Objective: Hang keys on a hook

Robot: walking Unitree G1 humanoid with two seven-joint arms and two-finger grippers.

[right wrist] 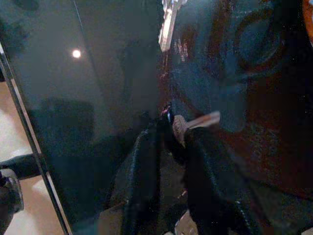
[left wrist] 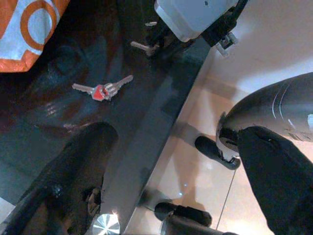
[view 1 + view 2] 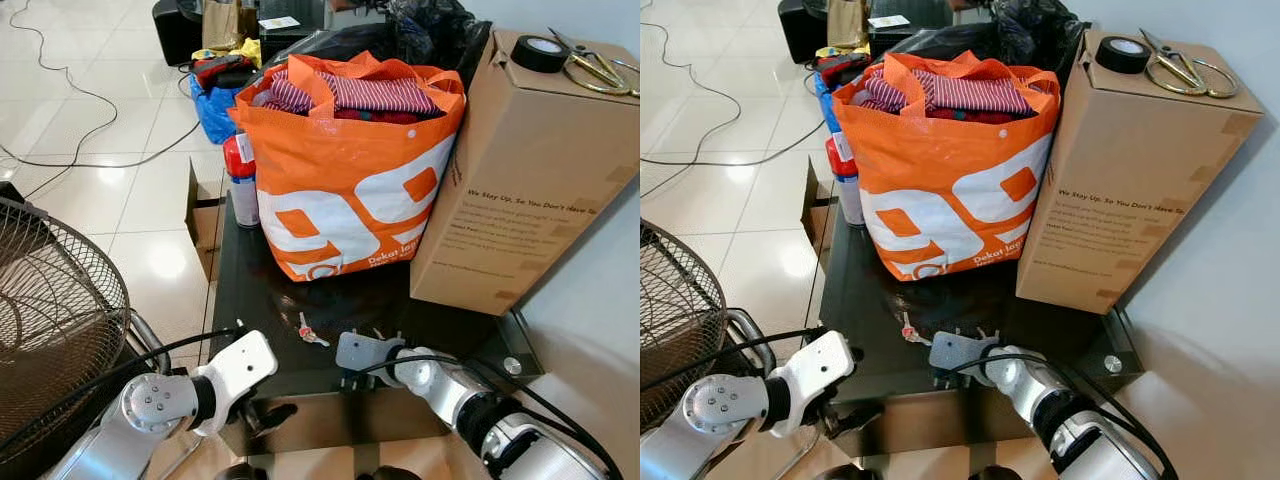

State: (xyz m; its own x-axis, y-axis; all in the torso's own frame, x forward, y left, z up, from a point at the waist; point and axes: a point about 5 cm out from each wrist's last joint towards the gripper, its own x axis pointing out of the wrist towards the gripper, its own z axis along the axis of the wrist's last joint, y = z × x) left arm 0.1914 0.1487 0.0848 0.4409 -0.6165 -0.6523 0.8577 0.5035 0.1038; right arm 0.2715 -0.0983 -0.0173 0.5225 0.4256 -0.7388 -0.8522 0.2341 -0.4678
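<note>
A bunch of silver keys with a red tag (image 3: 308, 332) lies flat on the black glass table (image 3: 260, 290), in front of the orange bag; the same keys (image 2: 100, 90) appear in the left wrist view. My right gripper (image 3: 360, 345) rests low on the table just right of them. Its two black fingers (image 1: 142, 161) stand close together around the head of a separate silver key (image 1: 195, 122). My left gripper (image 3: 268, 415) hangs open above the table's near edge, left of the keys, and holds nothing.
An orange bag (image 3: 350, 190) full of clothes and a tall cardboard box (image 3: 520, 180) with tape and scissors on top fill the back of the table. A fan grille (image 3: 50, 320) stands at the left. Cables cross the tiled floor (image 3: 100, 120).
</note>
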